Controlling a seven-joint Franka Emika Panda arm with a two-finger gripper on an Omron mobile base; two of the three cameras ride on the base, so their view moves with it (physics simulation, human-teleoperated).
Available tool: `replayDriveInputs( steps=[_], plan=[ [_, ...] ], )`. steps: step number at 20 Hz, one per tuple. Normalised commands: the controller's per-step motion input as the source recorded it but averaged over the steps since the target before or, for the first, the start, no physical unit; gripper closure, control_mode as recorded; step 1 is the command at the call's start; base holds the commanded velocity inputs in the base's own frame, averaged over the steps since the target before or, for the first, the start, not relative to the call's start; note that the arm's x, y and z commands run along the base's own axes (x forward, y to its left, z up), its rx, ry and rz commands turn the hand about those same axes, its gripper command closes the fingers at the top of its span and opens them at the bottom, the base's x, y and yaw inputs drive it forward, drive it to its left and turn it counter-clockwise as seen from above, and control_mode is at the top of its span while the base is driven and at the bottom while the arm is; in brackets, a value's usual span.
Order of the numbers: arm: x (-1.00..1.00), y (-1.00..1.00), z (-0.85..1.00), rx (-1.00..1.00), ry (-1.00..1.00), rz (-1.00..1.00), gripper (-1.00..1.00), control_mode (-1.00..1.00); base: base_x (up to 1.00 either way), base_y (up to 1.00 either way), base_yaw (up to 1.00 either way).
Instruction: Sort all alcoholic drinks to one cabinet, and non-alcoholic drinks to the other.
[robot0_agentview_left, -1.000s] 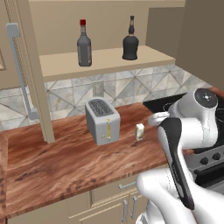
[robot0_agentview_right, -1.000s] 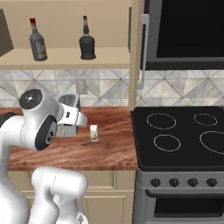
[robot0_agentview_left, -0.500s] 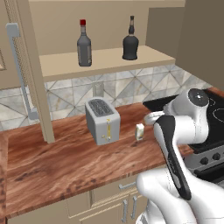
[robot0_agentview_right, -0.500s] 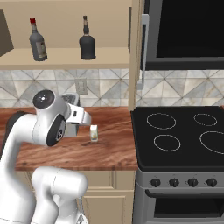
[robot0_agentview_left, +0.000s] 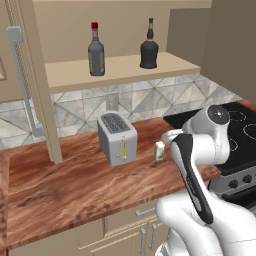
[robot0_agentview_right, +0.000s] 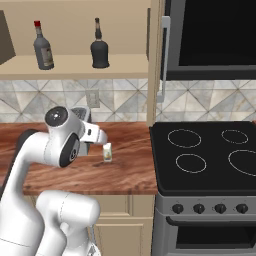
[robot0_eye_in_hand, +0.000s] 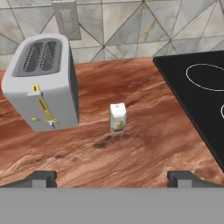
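Note:
Two alcoholic drinks stand on the open wall cabinet's pale shelf (robot0_agentview_left: 120, 72): a slim grey bottle with a red cap (robot0_agentview_left: 96, 50) (robot0_agentview_right: 43, 46) and a squat black bottle (robot0_agentview_left: 149, 50) (robot0_agentview_right: 100, 47). A small white-cream carton (robot0_eye_in_hand: 117, 117) (robot0_agentview_left: 159, 150) (robot0_agentview_right: 107, 152) stands upright on the wooden counter, right of the toaster. My gripper (robot0_eye_in_hand: 113, 178) (robot0_agentview_right: 97, 135) hangs above and in front of the carton, apart from it. It is open, its fingertips (robot0_eye_in_hand: 41, 178) wide apart with nothing between them.
A grey toaster (robot0_eye_in_hand: 43, 83) (robot0_agentview_left: 117, 137) stands close to the left of the carton. The black stove top (robot0_agentview_right: 210, 155) (robot0_eye_in_hand: 201, 87) borders the counter on the right. An open cabinet door with a grey bar handle (robot0_agentview_left: 20, 80) (robot0_agentview_right: 162, 60) hangs beside the shelf.
The arm has swung forward and a little right, bringing the hand nearer the carton. The gripper stays open; the bottles and carton have not moved.

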Motion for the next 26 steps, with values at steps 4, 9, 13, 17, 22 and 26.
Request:
replayDriveInputs(
  steps=[4, 9, 13, 17, 22, 26],
  plan=[
    [0.19, 0.0, -0.23, 0.0, 0.0, 0.0, -1.0, -1.0, 0.0, 0.0, 0.0],
    [0.21, 0.0, -0.22, 0.0, 0.0, 0.0, -1.0, -1.0, 0.0, 0.0, 0.0],
    [0.21, 0.0, -0.2, 0.0, 0.0, 0.0, -1.0, -1.0, 0.0, 0.0, 0.0],
    [0.21, 0.0, -0.18, 0.0, 0.0, 0.0, -1.0, -1.0, 0.0, 0.0, 0.0],
    [0.22, 0.0, -0.16, 0.0, 0.01, 0.0, -1.0, -1.0, 0.0, 0.0, 0.0],
    [0.23, 0.0, -0.16, 0.0, 0.01, 0.0, -1.0, -1.0, 0.0, 0.0, 0.0]
  ],
)
